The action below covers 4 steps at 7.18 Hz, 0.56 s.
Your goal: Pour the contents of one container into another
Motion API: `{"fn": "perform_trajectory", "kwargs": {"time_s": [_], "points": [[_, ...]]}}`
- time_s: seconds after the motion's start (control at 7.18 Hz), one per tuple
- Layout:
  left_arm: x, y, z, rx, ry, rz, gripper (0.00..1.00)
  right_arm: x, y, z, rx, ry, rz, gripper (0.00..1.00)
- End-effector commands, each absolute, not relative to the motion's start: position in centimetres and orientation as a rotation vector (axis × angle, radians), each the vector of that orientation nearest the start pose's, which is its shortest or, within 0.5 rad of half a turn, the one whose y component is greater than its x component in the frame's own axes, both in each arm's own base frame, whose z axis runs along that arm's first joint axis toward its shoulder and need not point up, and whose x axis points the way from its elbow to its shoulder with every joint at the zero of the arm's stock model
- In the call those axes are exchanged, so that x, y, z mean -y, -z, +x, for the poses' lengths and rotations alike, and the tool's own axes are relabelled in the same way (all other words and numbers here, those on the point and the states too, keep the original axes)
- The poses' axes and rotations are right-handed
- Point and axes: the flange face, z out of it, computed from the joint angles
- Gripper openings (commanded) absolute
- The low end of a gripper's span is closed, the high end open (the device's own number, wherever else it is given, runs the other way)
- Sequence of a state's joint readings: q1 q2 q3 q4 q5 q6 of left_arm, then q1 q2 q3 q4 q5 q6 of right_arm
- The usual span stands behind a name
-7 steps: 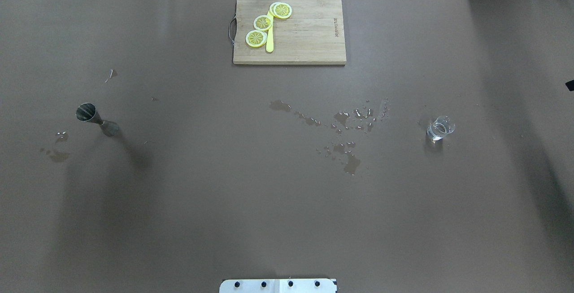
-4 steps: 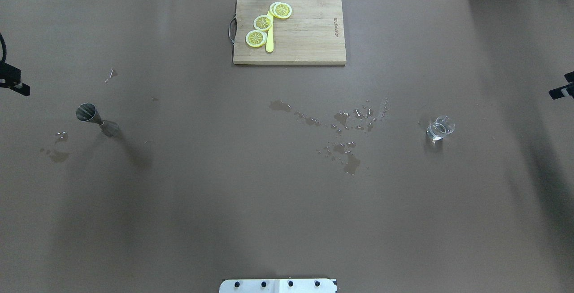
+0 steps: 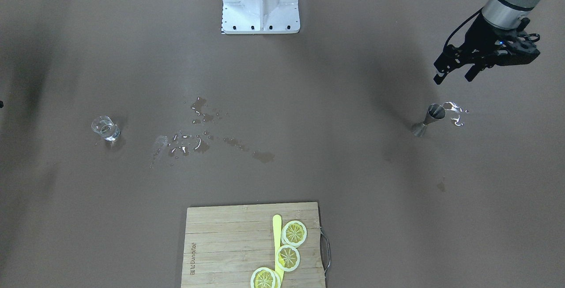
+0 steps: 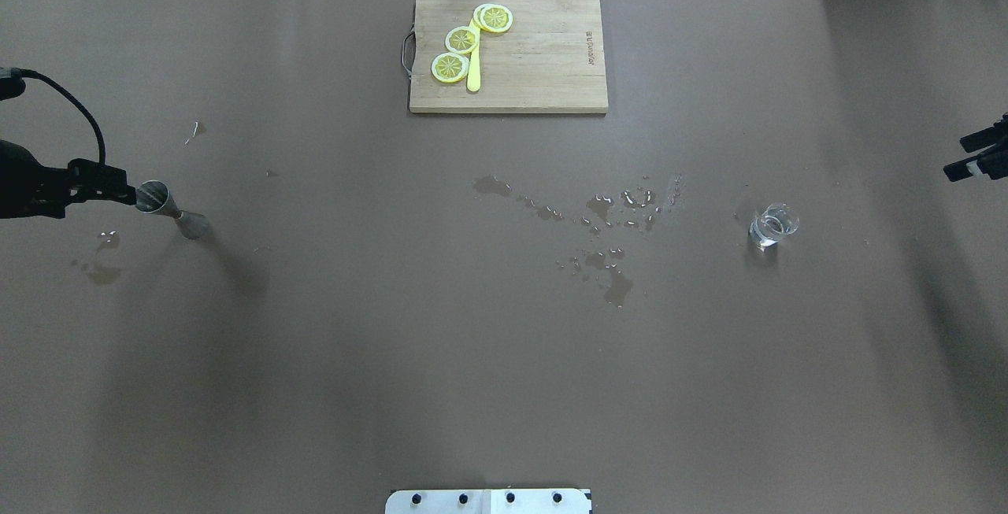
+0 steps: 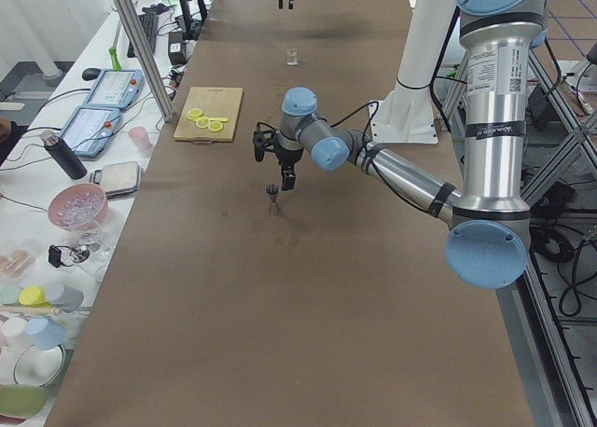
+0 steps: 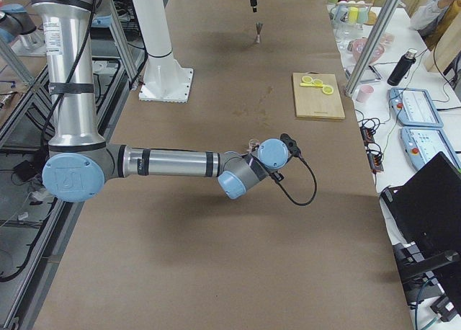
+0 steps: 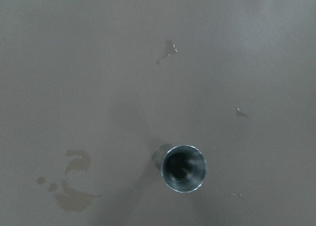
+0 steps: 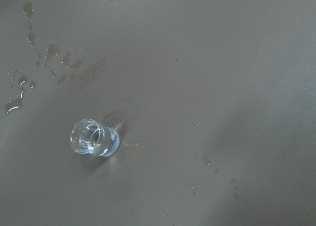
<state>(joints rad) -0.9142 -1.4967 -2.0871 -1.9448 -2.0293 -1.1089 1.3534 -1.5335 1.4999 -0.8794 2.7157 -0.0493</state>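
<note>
A steel jigger [image 4: 167, 208] stands upright on the robot's left side of the brown table, also visible as jigger [image 3: 429, 118] and, rim up, as jigger [image 7: 183, 168]. My left gripper [image 3: 453, 76] hovers open above and just outboard of it, holding nothing; the overhead view shows the left gripper [image 4: 118, 187] beside the jigger's rim. A small clear glass [image 4: 772, 226] with water in it stands on the robot's right side, seen as glass [image 8: 94, 138] and glass [image 3: 105, 129]. My right gripper [image 4: 970, 157] is over the table, open and well apart from the glass.
A wooden cutting board [image 4: 543, 57] at the far middle carries lemon slices [image 4: 461, 40] and a yellow knife [image 4: 473, 73]. Water puddles [image 4: 606, 223] lie between centre and glass, smaller ones [image 4: 101, 270] by the jigger. The robot base [image 3: 260, 1] is at the near edge.
Both arms have come into the overhead view from the sides. The left gripper moved inward to the jigger's rim; the right gripper edged in slightly. Jigger and glass have not moved.
</note>
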Motion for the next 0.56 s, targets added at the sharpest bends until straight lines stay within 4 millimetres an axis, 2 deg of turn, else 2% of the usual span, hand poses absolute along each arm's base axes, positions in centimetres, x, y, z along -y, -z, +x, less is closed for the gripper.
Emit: {"fn": "perform_trajectory", "kwargs": {"time_s": [0.0, 0.28, 0.42], "points": [[39.1, -40.4, 23.3, -0.922, 0.283, 0.247, 0.99, 50.8, -55.6, -9.7, 1.161, 0.789, 0.648, 0.85], [35.0, -40.5, 25.9, -0.872, 0.298, 0.362, 0.99, 51.0, -54.7, -10.9, 1.162, 0.841, 0.691, 0.85], [33.6, -40.8, 27.4, -0.849, 0.284, 0.439, 0.99, 52.1, -53.8, -11.4, 1.164, 0.854, 0.706, 0.85]]}}
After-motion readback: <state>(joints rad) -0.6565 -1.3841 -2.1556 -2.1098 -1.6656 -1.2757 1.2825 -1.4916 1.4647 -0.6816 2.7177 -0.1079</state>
